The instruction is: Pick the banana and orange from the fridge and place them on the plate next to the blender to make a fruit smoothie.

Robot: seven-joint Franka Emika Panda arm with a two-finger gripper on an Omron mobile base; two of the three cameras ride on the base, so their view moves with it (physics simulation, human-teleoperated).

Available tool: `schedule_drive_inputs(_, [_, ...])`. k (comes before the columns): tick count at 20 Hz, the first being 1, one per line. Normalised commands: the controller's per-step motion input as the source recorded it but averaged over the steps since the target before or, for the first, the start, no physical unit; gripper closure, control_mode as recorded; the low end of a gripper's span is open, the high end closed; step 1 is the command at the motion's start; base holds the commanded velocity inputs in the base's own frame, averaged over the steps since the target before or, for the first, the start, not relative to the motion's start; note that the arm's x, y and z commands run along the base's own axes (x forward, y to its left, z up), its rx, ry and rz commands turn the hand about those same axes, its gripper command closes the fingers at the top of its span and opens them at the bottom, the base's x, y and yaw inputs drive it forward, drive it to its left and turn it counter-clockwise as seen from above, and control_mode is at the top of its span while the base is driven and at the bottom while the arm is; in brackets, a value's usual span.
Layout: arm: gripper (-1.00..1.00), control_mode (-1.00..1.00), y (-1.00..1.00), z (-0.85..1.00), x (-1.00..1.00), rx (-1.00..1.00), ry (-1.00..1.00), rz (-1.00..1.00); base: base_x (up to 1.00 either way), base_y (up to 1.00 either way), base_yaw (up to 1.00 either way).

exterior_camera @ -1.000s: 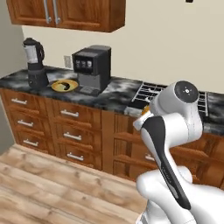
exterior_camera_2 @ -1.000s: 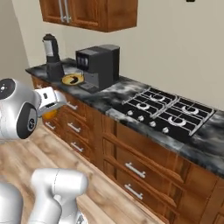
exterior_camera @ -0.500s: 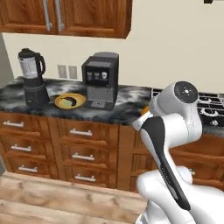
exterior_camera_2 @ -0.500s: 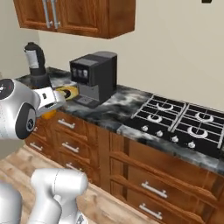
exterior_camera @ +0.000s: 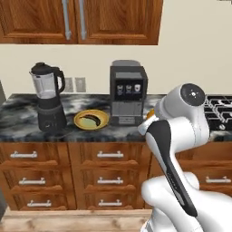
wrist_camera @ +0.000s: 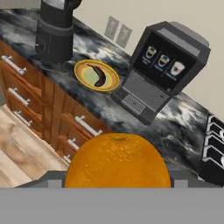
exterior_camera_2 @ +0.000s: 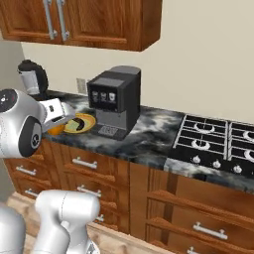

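The orange (wrist_camera: 118, 162) is large at the bottom of the hand view, with my gripper (wrist_camera: 118, 177) shut on it. From the right base camera the gripper (exterior_camera_2: 56, 124) hangs at the counter's front edge, the orange (exterior_camera_2: 54, 129) under the white hand. The yellow plate (wrist_camera: 113, 81) lies on the dark marble counter ahead, with the dark brown banana (wrist_camera: 99, 76) on it. The blender (wrist_camera: 54, 29) stands just left of the plate. In the left base view the plate (exterior_camera: 105, 121) with the banana (exterior_camera: 93, 119) sits between the blender (exterior_camera: 47, 99) and a coffee machine. The fridge is out of view.
A boxy black coffee machine (exterior_camera: 128, 93) stands right beside the plate. A black gas hob (exterior_camera_2: 218, 144) lies further right. Wooden drawers (exterior_camera: 108, 172) run under the counter, and upper cabinets (exterior_camera: 77, 20) hang above it.
The base has driven along the counter, so blender, plate and coffee machine now stand closer and more in front. The orange stays in the gripper.
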Motion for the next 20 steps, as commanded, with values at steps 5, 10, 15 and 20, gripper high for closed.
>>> schedule_drive_inputs(5, [1.0,1.0,0.0,0.0,0.0,0.0,0.0,0.0,0.37,1.0,-0.38])
schedule_drive_inputs(10, [1.0,1.0,0.0,0.0,0.0,0.0,0.0,0.0,0.69,0.84,-0.35])
schedule_drive_inputs(15, [1.0,1.0,0.0,0.0,0.0,0.0,0.0,0.0,0.29,0.16,-0.06])
schedule_drive_inputs(20, [1.0,-1.0,0.0,-0.17,0.26,0.0,0.07,0.0,0.21,0.0,0.0])
